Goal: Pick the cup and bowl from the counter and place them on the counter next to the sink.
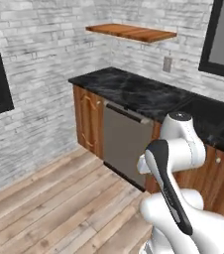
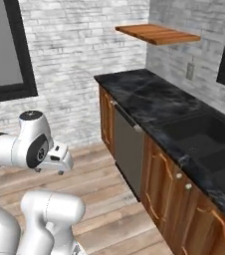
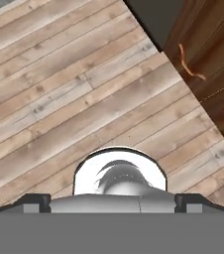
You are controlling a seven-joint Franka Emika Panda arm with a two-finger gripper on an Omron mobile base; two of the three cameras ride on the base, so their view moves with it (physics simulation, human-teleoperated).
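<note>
While folded low over the wooden floor (image 1: 44, 198), looks to be at the very start of the job: searching, not yet reaching.

Spreads across the lower left of the left base view, that plank floor, and fills most of the hand view too. Backs it in the upper left with a pale brick wall (image 1: 39, 74).

Runs from the middle of the frame off to the right edge: the counter (image 1: 129, 87), black marble with thin pale veins, over brown cabinets (image 2: 169, 189). Holds a grey dishwasher front (image 1: 124, 144) between the cabinet doors, just left of the arm (image 1: 176, 149).

Sits sunk into the counter at the right of the right base view: the sink (image 2: 199, 132), dark and wide. Hangs above, near the top of the frame, a wooden shelf (image 1: 134, 32).

Points down at the planks, the gripper (image 3: 113, 202), well apart from the counter, with cabinet doors in the upper right corner of the hand view. Stands with jaws wide apart and nothing between them, one dark fingertip (image 3: 34, 201) low at the left.

Probably calls next for driving or swinging away to find the cup and bowl, not yet in view, then lifting the hand to counter height and choosing one of the two.
</note>
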